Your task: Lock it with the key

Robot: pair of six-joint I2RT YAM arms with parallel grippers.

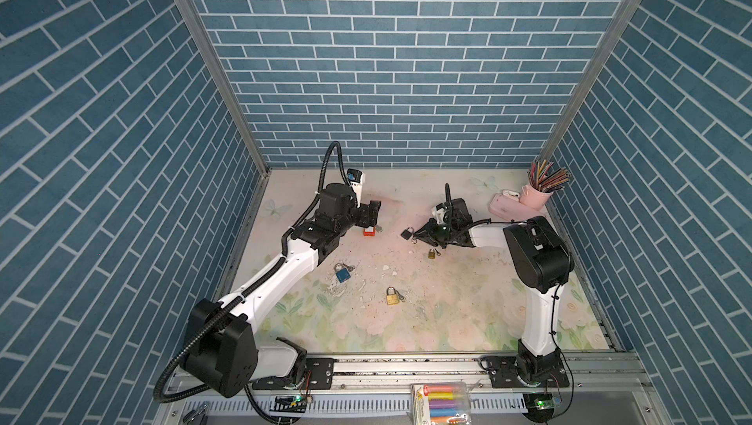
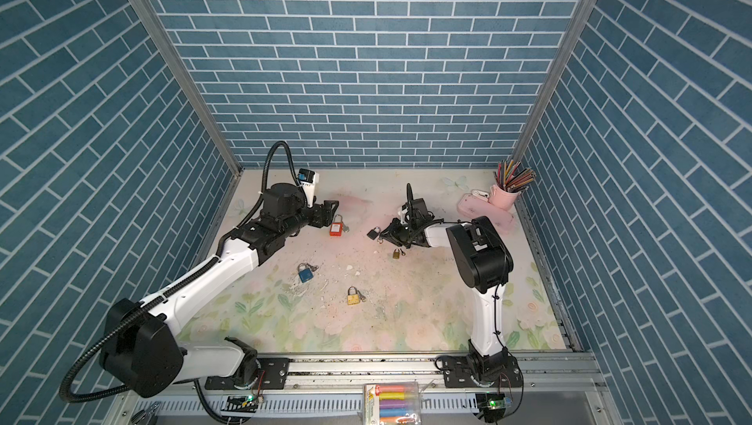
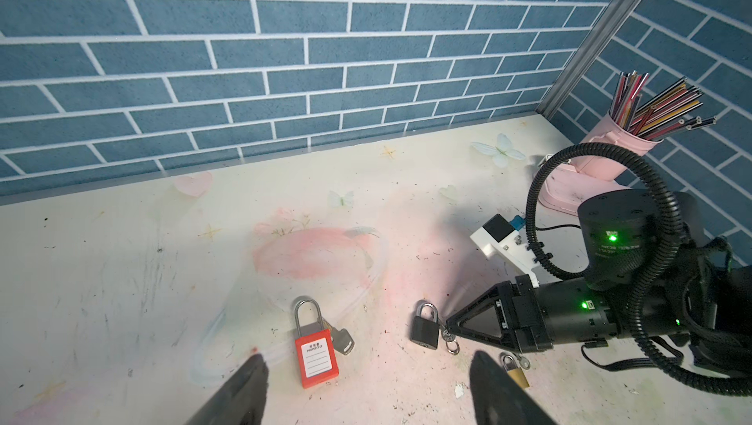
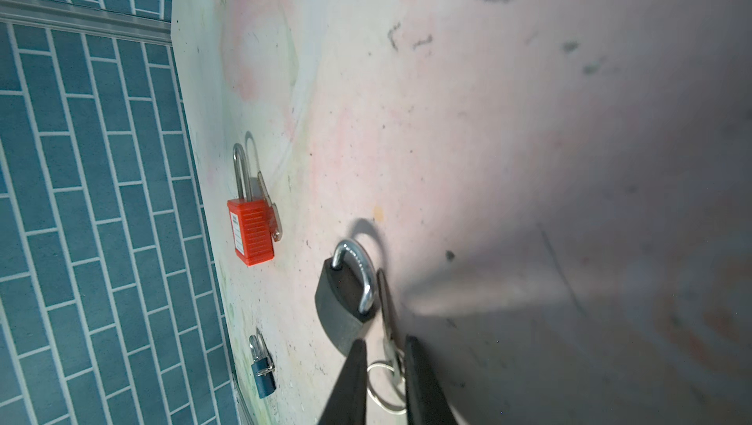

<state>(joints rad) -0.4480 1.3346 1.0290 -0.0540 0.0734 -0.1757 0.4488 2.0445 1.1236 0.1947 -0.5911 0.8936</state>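
A black padlock lies on the table mat with its shackle seated, seen in both top views. Its key on a wire ring lies beside it. My right gripper is low at the padlock's right side; its jaws stand a little apart with the key between them, not pinched. A red padlock with a grey-headed key lies left of it. My left gripper hovers over the red padlock, open wide and empty.
A blue padlock, a brass padlock and a small brass padlock lie nearer the front. A pink cup of pencils and a pink case stand at the back right. A marker pack sits on the front rail.
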